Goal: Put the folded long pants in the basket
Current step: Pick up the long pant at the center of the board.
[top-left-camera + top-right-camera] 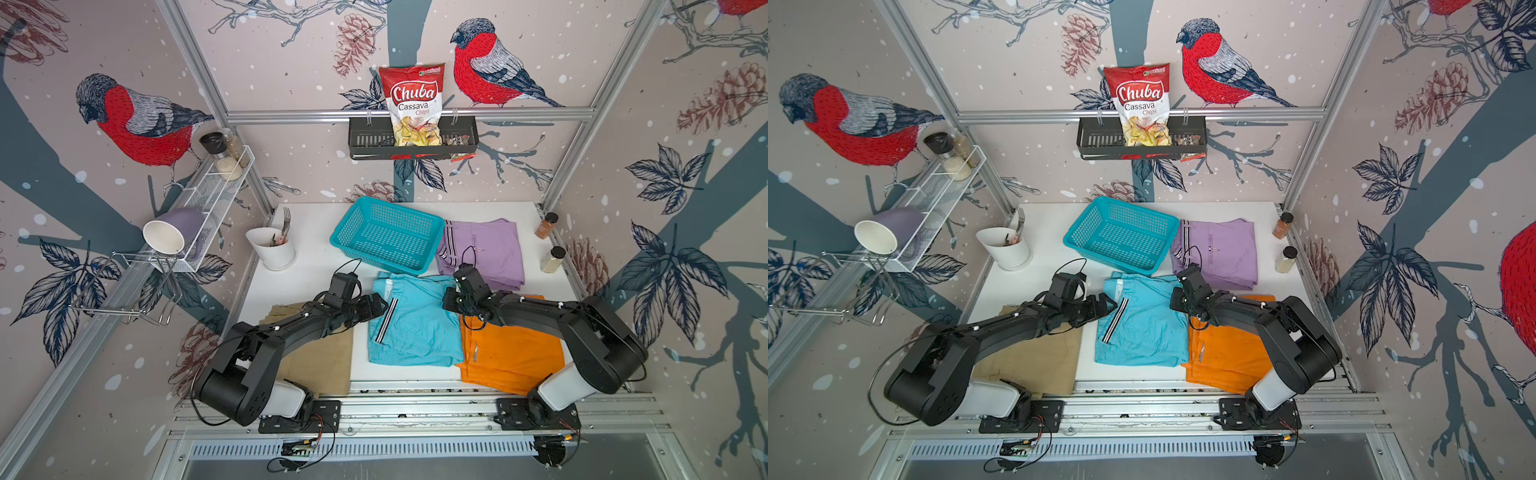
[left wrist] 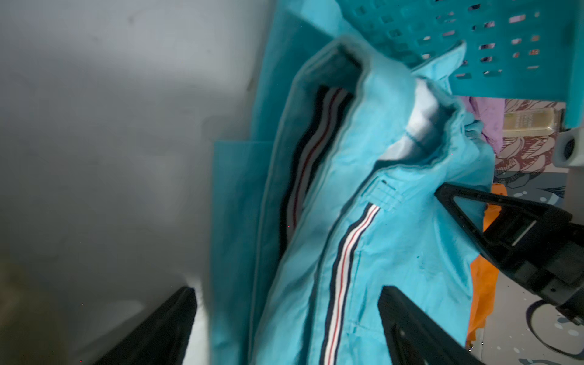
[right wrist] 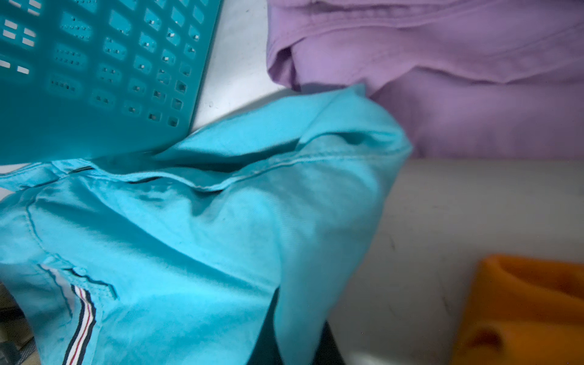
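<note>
The cyan pants (image 1: 415,328) lie folded on the table (image 1: 316,266) between the two grippers. Their far edge is just beside the near wall of the basket (image 1: 347,230), perhaps touching it, and the basket has nothing inside. The right gripper (image 1: 448,300) has its jaws closed on the edge of the cyan pants on its own side. In the right wrist view the cloth rises in a bunch toward these jaws, so this corner is lifted a little from the table. The left gripper (image 2: 286,294) has its jaws wide apart, one over the bare table and one over the cloth, so the striped edge stands between them but is not pinched. Behind the left jaws, under that arm, are the tan pants (image 1: 320,357). Behind the right jaws are the orange pants (image 1: 511,353), and beyond them, beside the basket, the lilac pants (image 1: 486,249). I judge that the step in hand is the two-arm grasp of the first garment, and it is half done. The next move calls for the left jaws to go down and close on their edge through all the layers. After that both arms should lift together and carry the pants forward over the basket rim, kept level so that the fold does not open
</note>
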You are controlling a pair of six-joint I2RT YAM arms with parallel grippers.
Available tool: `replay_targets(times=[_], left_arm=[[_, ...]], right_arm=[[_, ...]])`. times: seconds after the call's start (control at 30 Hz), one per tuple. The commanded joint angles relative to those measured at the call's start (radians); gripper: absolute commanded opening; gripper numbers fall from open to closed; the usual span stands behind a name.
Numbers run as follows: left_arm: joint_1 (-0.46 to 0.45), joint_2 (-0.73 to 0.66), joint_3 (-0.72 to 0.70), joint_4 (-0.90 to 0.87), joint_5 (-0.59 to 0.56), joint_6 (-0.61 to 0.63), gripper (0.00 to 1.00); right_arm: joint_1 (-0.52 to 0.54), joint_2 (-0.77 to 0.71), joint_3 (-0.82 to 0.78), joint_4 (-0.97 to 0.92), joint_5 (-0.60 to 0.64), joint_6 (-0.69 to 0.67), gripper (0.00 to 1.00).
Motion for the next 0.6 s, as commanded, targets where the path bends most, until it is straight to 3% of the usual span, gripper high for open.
replay_targets(times=[0.0,0.1,0.2,0.27,0.3,0.37,0.4,0.57], left_arm=[[-0.012,0.041,0.004,-0.023,-0.005,-0.008,0.95],[-0.019,0.076,0.007,-0.007,0.016,-0.015,0.92],[-0.019,0.106,0.007,0.014,0.049,-0.018,0.78],[-0.021,0.116,0.006,0.022,0.059,-0.017,0.61],[-0.021,0.119,0.006,0.026,0.06,-0.018,0.48],[-0.021,0.119,0.007,0.026,0.062,-0.017,0.09],[-0.021,0.117,0.009,0.02,0.059,-0.016,0.0],[-0.038,0.074,0.01,0.005,0.043,-0.006,0.0]], right_arm=[[0.009,0.004,0.01,0.001,-0.001,-0.021,0.0],[0.014,0.006,0.013,0.003,-0.001,-0.023,0.0],[0.018,0.005,0.016,0.0,0.001,-0.026,0.0],[0.018,0.003,0.018,-0.001,0.001,-0.027,0.0],[0.018,0.0,0.018,-0.001,-0.001,-0.028,0.0],[0.019,-0.005,0.016,0.001,-0.005,-0.029,0.0],[0.019,-0.008,0.015,0.001,-0.007,-0.028,0.0],[0.046,-0.047,0.005,0.003,-0.01,-0.019,0.0]])
